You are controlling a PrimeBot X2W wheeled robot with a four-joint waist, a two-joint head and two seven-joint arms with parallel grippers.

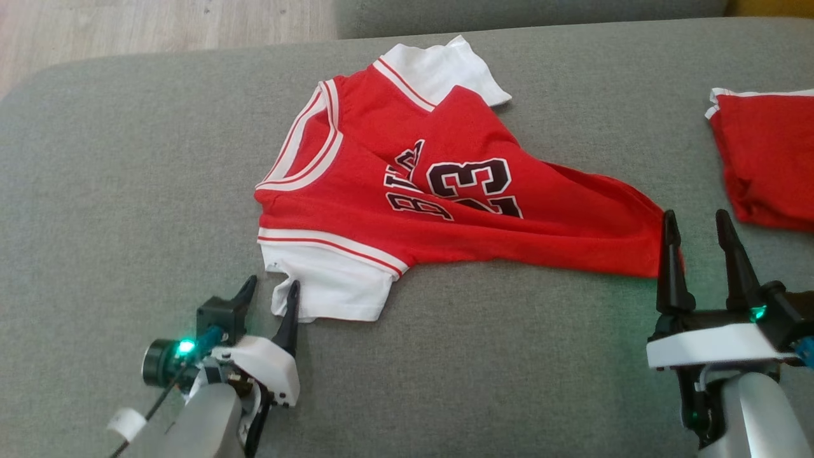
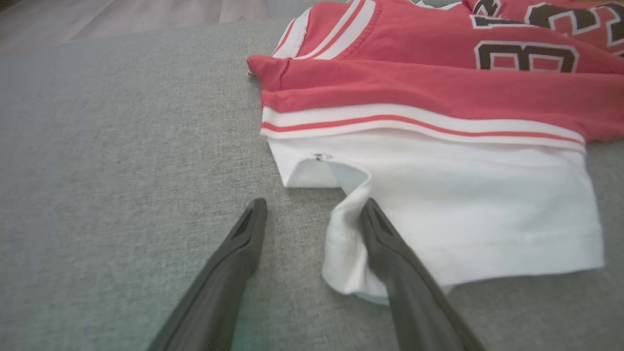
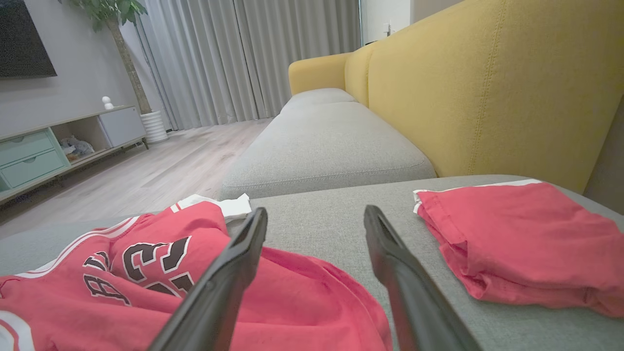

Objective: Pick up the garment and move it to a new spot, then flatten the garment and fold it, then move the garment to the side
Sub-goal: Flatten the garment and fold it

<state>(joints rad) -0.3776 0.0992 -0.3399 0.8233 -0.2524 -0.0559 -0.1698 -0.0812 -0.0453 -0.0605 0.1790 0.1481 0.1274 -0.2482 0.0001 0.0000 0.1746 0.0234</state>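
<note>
Red mesh jersey (image 1: 445,210), white-striped trim at neck and armholes, white sleeves, black "23" (image 1: 470,178) plus partly hidden lettering on the chest. You have it lying rumpled around the middle of the grey cushion (image 1: 127,191). The neck is toward the cushion's left, the hem toward its right, and one flap is folded over the print. Its near sleeve (image 1: 331,286) points at the cushion's near edge, corner curled up. Your left pincer (image 1: 273,281) is released and spread wide. One finger touches that curled corner, the other is over bare cushion. Your right pincer (image 1: 696,213) is released too, gripping nothing, with one finger at the hem corner; contact unclear. A second red garment (image 1: 769,159) sits folded at the cushion's right end, apart from the jersey.
</note>
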